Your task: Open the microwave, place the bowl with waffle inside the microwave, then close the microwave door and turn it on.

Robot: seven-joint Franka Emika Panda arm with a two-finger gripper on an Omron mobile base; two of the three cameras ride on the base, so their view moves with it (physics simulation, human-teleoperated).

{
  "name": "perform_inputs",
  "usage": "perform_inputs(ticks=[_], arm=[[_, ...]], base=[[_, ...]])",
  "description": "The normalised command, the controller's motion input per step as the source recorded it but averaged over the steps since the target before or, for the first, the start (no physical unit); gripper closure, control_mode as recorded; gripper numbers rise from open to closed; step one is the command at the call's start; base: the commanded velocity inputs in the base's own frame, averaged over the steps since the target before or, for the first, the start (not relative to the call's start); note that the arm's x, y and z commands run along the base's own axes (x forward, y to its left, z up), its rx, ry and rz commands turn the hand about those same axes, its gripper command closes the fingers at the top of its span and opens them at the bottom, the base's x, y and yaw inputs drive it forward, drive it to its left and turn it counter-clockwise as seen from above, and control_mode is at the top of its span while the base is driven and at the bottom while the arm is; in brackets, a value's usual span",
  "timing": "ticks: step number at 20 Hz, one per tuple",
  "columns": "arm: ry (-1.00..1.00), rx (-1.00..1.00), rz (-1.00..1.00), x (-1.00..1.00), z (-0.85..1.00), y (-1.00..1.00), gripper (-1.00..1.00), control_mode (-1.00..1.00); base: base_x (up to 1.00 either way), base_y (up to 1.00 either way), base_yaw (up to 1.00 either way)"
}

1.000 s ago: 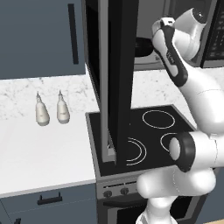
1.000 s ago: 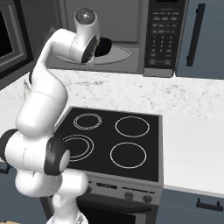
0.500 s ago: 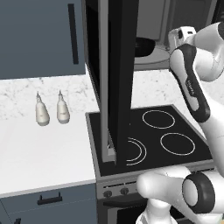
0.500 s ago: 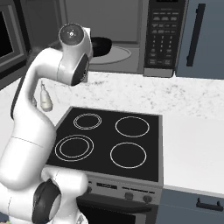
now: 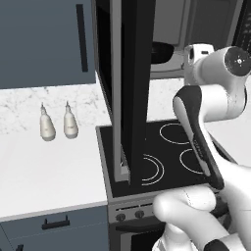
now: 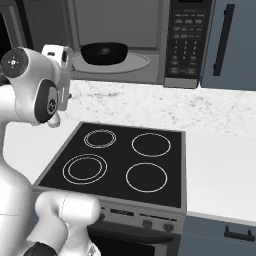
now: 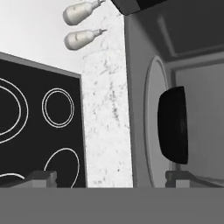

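One bowl [image 7: 173,124] on the turntable plate [image 7: 148,122], beyond the wide-spread, empty gripper [image 7: 109,177]; clear gap between. Microwave door [image 5: 131,88] swung open; right base view exposes keypad strip [image 6: 184,42].

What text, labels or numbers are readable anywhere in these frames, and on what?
No text can be read.
Microwave keypad strip: rows of small light marks on the buttons, too small and blurred to read.
Cooktop: white ring outlines only, no lettering.
Two pale bottles on the counter: no label visible.
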Motion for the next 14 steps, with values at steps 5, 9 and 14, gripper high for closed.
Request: perform_inputs(ticks=[5, 9, 14], arm=[[-0.18, -0.02, 0.0, -0.26, -0.45, 0.08, -1.0, -1.0], [-0.18, 0.0, -0.03, -0.18, -0.39, 0.26, -1.0, -1.0], [-0.27, -0.06, -0.1, -0.07, -0.2, 0.49, -1.0, -1.0]], base=[[0.0, 0.0, 0.0], [0.0, 0.0, 0.0], [0.0, 0.0, 0.0]])
